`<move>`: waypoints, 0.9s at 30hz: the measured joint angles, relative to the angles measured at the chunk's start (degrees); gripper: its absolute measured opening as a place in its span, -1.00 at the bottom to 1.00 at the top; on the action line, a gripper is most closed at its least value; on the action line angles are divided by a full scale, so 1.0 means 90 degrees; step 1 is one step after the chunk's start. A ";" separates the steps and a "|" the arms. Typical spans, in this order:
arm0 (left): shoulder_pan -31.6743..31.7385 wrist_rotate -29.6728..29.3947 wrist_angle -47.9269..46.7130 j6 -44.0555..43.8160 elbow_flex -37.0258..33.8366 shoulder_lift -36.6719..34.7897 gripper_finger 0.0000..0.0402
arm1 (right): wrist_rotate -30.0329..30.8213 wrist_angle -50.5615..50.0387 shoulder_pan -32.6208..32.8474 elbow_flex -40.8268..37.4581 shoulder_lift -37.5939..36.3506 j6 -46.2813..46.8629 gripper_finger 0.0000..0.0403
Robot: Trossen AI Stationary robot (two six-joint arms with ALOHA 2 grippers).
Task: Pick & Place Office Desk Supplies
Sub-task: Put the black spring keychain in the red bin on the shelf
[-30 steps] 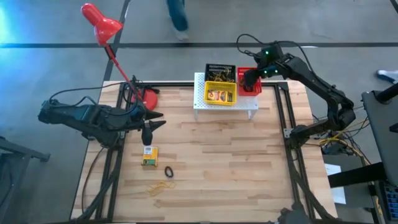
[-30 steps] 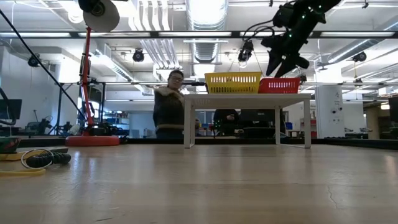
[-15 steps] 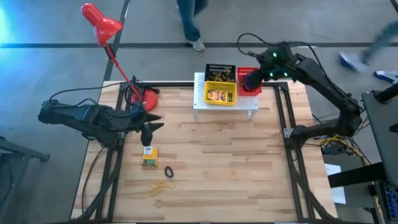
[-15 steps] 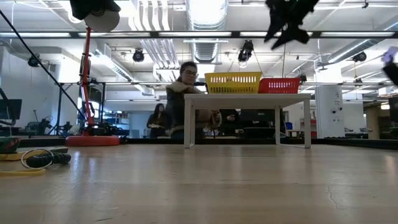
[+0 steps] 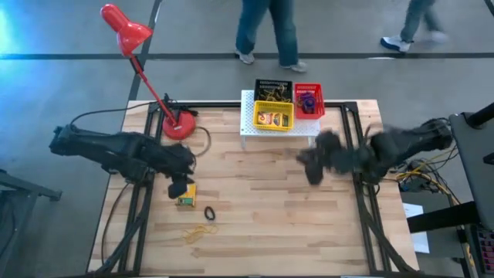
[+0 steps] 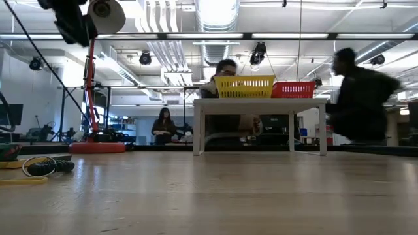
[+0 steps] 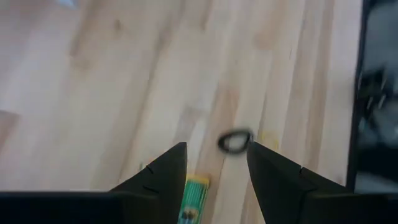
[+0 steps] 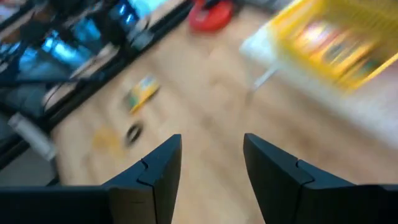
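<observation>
A yellow-green card box lies flat on the wooden table, with a black ring and thin yellow rubber bands nearer the near edge. My left gripper hangs open just over the box's far end. In its wrist view the box shows between the fingers and the ring beyond them. My right gripper is open, empty and blurred over the table's right middle. On the white stand sit a yellow tray, a black tray and a red tray holding a purple ring.
The red desk lamp has its base at the far left and its head beyond the table. People walk past the far edge. Bare wood lies between the two grippers.
My right gripper has left the red tray on the stand, risen, then swung fast toward the near edge to high over the table's right middle. The purple ring now shows in the red tray. My left gripper has shifted toward the near edge, over the card box.
</observation>
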 joint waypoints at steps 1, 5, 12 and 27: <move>0.0000 0.0168 -0.0071 0.0185 0.0000 0.0166 -0.14 | 0.0064 0.0000 0.0343 -0.0064 0.0129 0.0377 -0.17; -0.0019 0.0542 -0.0105 0.0898 0.0000 0.0853 -0.14 | 0.0028 -0.0011 0.1441 -0.0257 0.0704 0.1896 -0.17; -0.0275 0.0813 0.0678 0.2684 -0.0077 0.2087 -0.14 | -0.0004 -0.0029 0.2477 -0.0281 0.1804 0.3043 -0.17; -0.0770 0.1170 0.3259 0.4634 -0.0627 0.4517 -0.14 | -0.0649 0.0017 0.3421 -0.0285 0.2575 0.4167 -0.17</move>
